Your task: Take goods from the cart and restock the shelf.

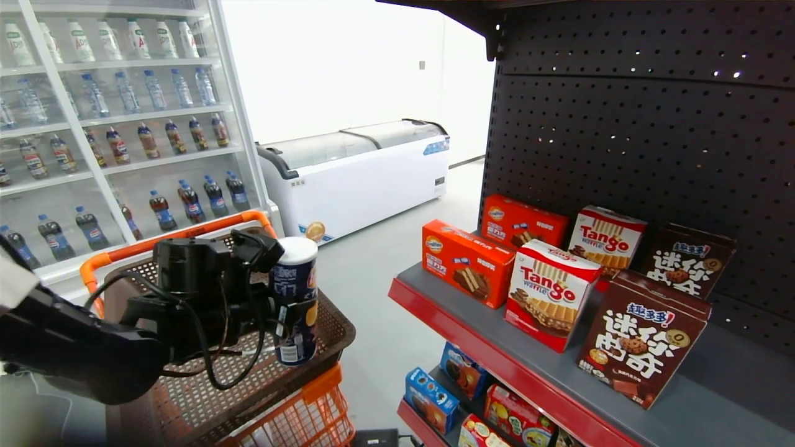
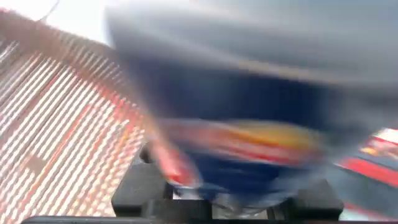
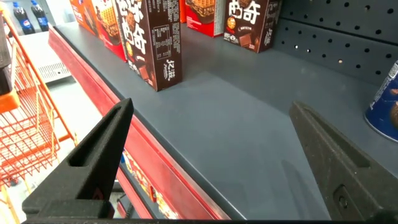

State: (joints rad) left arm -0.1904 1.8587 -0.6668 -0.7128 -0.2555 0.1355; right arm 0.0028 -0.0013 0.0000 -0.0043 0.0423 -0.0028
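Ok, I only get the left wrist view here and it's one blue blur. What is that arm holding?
Observer: From the head view, the left gripper is shut on a blue canister with a white lid, held upright.
Operator: Over the cart or at the shelf?
Observer: Over the brown basket on the orange cart, not yet at the shelf.
Operator: And the other arm?
Observer: The right gripper is open over bare grey shelf deck, near the brown boxes.

White-topped dark-blue can (image 1: 295, 310), orange-and-brown mesh cart (image 1: 186, 234), grey shelf (image 1: 714, 397) edged red.
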